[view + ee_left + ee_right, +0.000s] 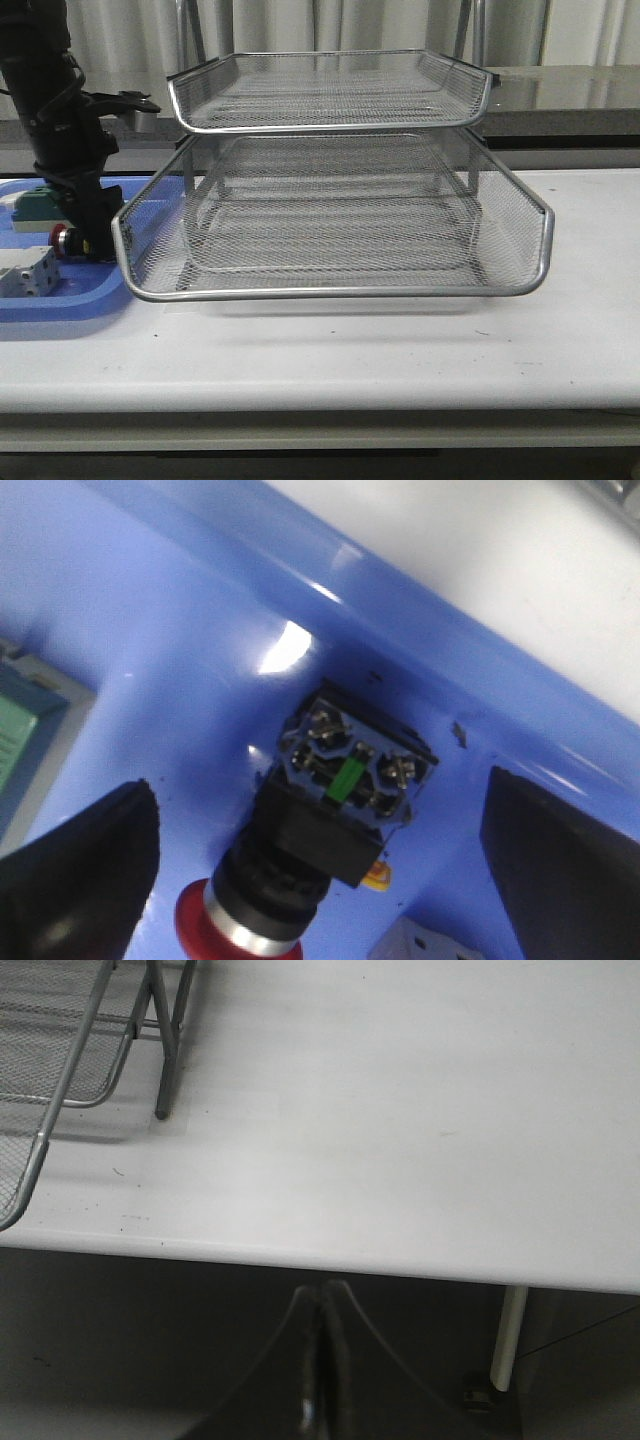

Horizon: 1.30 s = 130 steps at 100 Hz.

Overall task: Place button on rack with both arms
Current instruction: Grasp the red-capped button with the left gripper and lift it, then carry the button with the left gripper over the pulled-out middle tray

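Observation:
The button (300, 850) lies on its side in the blue tray (200, 650), red head, silver collar, black body and black rear block showing. In the front view its red head (60, 238) and part of its body show beside the arm. My left gripper (320, 880) is open; its black fingers (75, 870) stand on either side of the button, apart from it. In the front view the left gripper (88, 240) reaches down into the tray, left of the rack (330, 290). My right gripper (322, 1305) is shut and empty, higher than the table's front edge, and is out of the front view.
A green-and-cream block (40, 205) and a white terminal block (28, 272) lie in the blue tray (60, 305) near the button. The rack's leg (163, 1050) and mesh corner (50, 1060) show in the right wrist view. White table (400, 350).

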Tool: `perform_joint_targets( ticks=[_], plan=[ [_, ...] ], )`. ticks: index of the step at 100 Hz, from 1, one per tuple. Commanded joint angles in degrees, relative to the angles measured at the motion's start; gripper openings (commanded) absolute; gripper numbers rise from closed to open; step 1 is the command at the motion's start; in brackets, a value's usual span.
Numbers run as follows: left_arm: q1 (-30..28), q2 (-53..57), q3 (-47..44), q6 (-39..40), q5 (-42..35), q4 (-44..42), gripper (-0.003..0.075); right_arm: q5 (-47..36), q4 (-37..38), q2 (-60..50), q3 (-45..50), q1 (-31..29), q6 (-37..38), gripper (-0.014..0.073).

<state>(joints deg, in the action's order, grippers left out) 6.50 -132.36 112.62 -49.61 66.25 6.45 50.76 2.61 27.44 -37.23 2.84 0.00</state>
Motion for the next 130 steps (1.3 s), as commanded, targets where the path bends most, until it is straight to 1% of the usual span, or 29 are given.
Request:
perform_joint_targets(
  ticks=[1, 41, 47, 52, 59, 71, 78, 85, 90, 101, 108, 117, 130],
  plan=[
    [0.24, 3.02, 1.84, -0.28, -0.3, 0.56, 0.0617, -3.43, 0.76, 0.28, -1.82, -0.06, 0.0, -0.0068],
    [0.24, 1.83, 1.84, -0.28, -0.17, 0.56, 0.0617, -3.43, 0.76, 0.28, -1.82, -0.06, 0.0, -0.0068],
    [0.24, 1.83, 1.84, -0.28, -0.17, 0.56, 0.0603, -3.43, 0.76, 0.28, -1.82, -0.06, 0.0, -0.0068],
    [0.24, 1.83, 1.84, -0.28, -0.17, 0.56, 0.0564, -3.43, 0.76, 0.28, -1.82, -0.06, 0.0, -0.0068],
    [0.24, 1.83, 1.84, -0.28, -0.17, 0.45, 0.0471, -3.43, 0.76, 0.28, -1.82, -0.06, 0.0, -0.0068],
    [0.24, 1.83, 1.84, -0.28, -0.17, 0.04, 0.0261, -3.43, 0.76, 0.28, -1.82, -0.06, 0.0, -0.0068],
    [0.24, 1.83, 1.91, -0.28, -0.04, 0.04, 0.0158, -3.43, 0.76, 0.28, -1.82, -0.06, 0.0, -0.0068],
    [0.24, 1.98, 1.97, -0.28, -0.04, -0.04, 0.0073, -3.43, 0.76, 0.28, -1.82, -0.06, 0.0, -0.0068],
    [0.14, 2.33, 1.97, -0.28, 0.25, -0.04, 0.0029, -3.43, 0.76, 0.28, -1.82, -0.06, 0.0, -0.0068],
    [0.14, 2.86, 3.67, -0.28, 3.36, -0.19, -0.002, -3.43, 0.76, 0.28, -1.82, -0.06, 0.0, -0.0068],
    [0.0, 3.13, 5.9, -0.28, 6.49, -0.18, -0.002, -3.43, 0.76, 0.28, -1.82, -0.06, 0.0, -0.0068],
    [-0.08, 4.59, 8.03, 3.07, 6.35, -0.69, -0.002, -3.43, 0.76, 0.28, -1.82, -0.06, 0.0, -0.0068],
    [-0.08, 8.56, 8.98, 3.3, 6.35, -1.38, -0.002, -3.43, 0.76, 0.28, -1.82, -0.06, 0.0, -0.0068]
  ],
)
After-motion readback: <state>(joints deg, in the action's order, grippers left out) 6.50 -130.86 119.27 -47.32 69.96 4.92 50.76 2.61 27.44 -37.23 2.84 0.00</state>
